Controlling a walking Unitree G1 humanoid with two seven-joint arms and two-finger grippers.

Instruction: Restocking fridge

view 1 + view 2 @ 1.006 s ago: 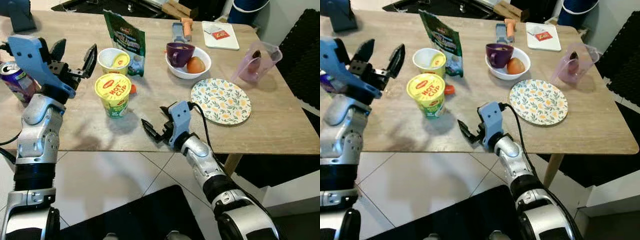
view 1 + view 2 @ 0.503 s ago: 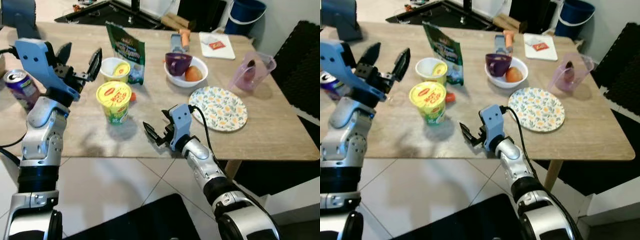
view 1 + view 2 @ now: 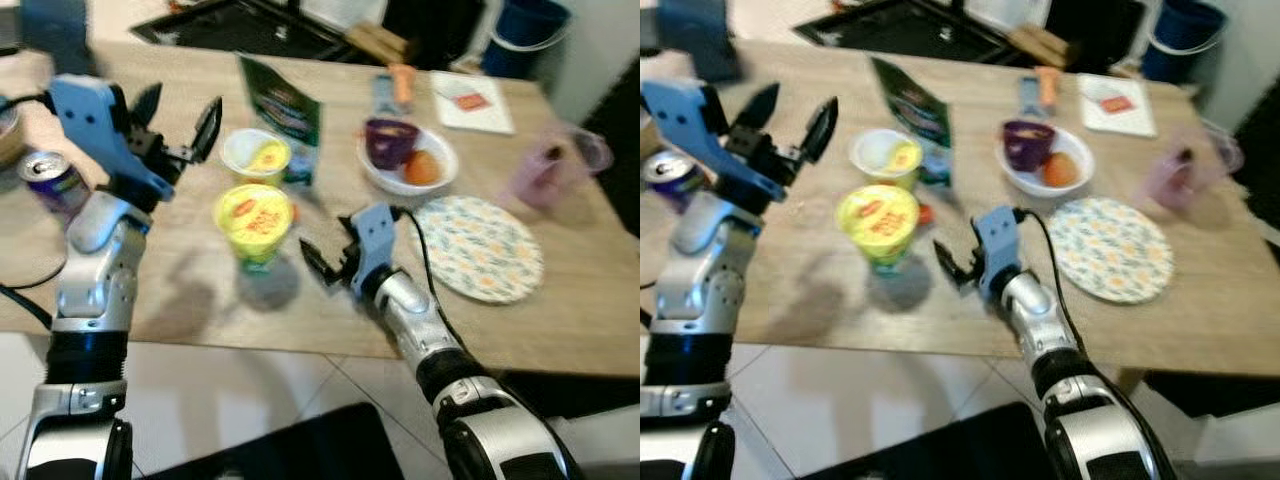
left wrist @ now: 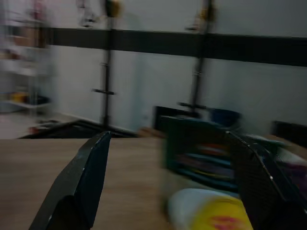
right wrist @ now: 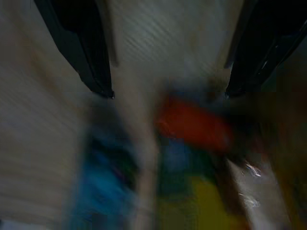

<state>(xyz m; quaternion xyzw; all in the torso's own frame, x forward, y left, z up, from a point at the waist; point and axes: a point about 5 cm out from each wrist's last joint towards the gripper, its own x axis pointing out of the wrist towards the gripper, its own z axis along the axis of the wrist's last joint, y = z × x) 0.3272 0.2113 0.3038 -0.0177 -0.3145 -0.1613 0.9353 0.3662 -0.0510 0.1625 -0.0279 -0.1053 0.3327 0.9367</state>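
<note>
Okay, left gripper [image 3: 178,128] raised over worktop [image 3: 180,290], fingers spread wide, empty, just left of far cup [image 3: 256,156]. Right gripper [image 3: 325,255] low w/ fingers apart, just right of noodle cup [image 3: 253,222]. Can [image 3: 52,181] far left.

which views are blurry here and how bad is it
Both eye views are softly motion-smeared, though the yellow noodle cup and the floral plate stay readable. Left wrist view is dim and smeared, its open left gripper dark. Right wrist view is worst: behind the open right gripper are unreadable red, blue and yellow smudges.
</note>
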